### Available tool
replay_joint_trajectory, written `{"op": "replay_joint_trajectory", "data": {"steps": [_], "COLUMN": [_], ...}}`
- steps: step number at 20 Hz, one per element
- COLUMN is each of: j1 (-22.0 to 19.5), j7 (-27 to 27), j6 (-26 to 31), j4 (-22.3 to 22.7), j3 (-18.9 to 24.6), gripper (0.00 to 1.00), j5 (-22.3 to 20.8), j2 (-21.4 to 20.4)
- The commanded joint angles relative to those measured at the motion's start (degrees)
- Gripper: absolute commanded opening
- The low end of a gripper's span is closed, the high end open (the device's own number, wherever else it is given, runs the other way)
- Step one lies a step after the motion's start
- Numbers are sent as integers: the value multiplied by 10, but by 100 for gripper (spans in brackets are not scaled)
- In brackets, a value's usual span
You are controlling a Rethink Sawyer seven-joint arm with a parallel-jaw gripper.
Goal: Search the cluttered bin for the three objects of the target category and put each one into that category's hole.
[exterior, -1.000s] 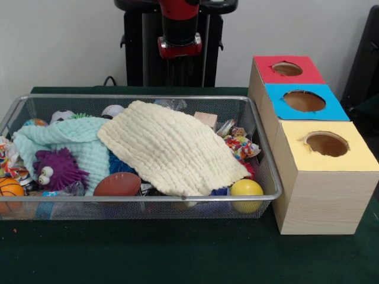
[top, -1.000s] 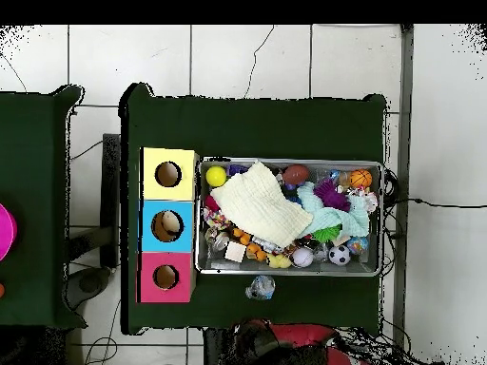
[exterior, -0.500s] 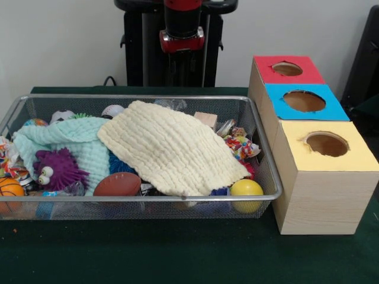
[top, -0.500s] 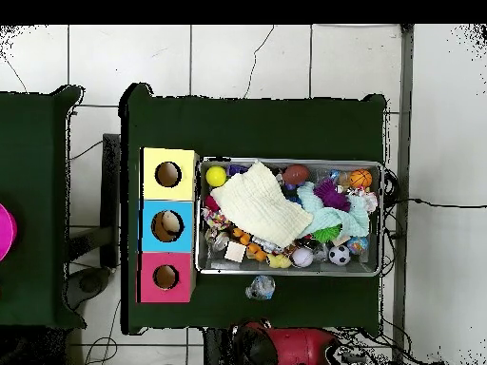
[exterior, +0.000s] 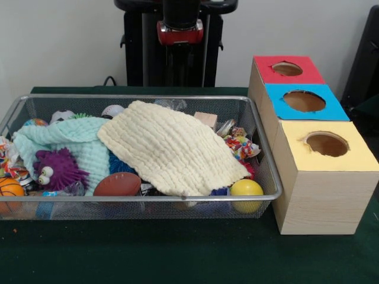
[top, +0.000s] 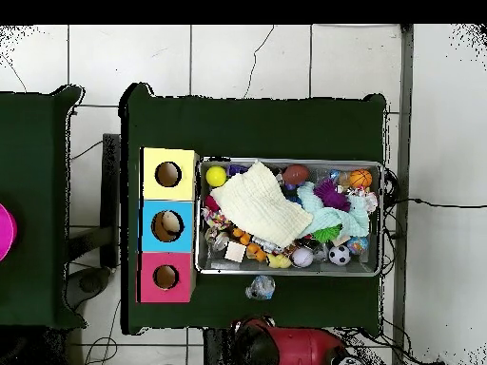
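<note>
bin (exterior: 142, 98): cream cloth (exterior: 172, 148), yellow ball (exterior: 246, 190), purple spiky toy (exterior: 56, 168) | crinkly plastic lump (top: 261, 286) on green table (top: 257, 124) | gripper: opening unreadable

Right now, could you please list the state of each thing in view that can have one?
bin: cluttered, on the green table.
cream cloth: spread over the toys.
mint cloth: crumpled, partly under the cream cloth.
crinkly plastic lump: on the table, outside the bin.
blue box: something pale shows in its hole.
arm: drawn back, gripper opening unreadable.
</note>
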Motion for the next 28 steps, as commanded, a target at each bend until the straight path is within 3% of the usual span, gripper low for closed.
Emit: {"op": "replay_joint_trajectory", "data": {"steps": [1, 6, 11, 16, 20, 24, 28], "j1": [18, 32, 33, 27, 29, 31, 34], "j7": [58, 66, 75, 74, 81, 82, 77], "j6": [155, 208, 206, 145, 88, 77, 78], "j4": [-65, -93, -111, -101, -76, -61, -80], "j3": [58, 61, 63, 67, 61, 58, 57], "gripper": [100, 100, 100, 100, 100, 100, 100], "j5": [79, 108, 124, 118, 101, 99, 102], "j2": [-60, -48, -13, 8, 1, -8, 4]}}
